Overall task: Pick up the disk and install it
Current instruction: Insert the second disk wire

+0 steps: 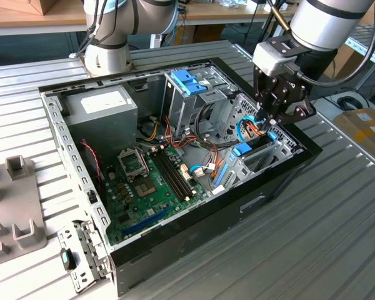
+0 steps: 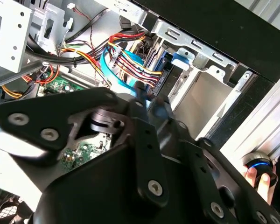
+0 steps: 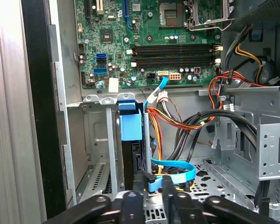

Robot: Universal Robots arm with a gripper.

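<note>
The disk (image 1: pixel 255 145) stands on edge in a slot of the drive bay at the case's corner on the exterior view's right. Its blue frame (image 1: pixel 242 150) faces up. In the first wrist view its blue tab (image 3: pixel 130 122) tops the dark disk edge (image 3: pixel 134 156), between the bay's metal walls. My gripper (image 1: pixel 272 120) hangs just above the bay, beside the disk. Its fingers (image 3: pixel 138 183) are nearly together on a blue flat cable (image 3: pixel 175 169) that loops beside the disk. In the second wrist view the gripper (image 2: pixel 150 97) sits by the coloured wires and the disk's blue frame (image 2: pixel 164 77).
The open computer case (image 1: pixel 281 181) lies on a slatted metal table (image 1: pixel 325 231). Inside are a grey power supply (image 1: pixel 103 109), a motherboard (image 1: pixel 151 182) and a drive cage with a blue latch (image 1: pixel 186 81). A second arm's base (image 1: pixel 109 53) stands behind. A hand (image 2: pixel 253 178) shows beyond the case.
</note>
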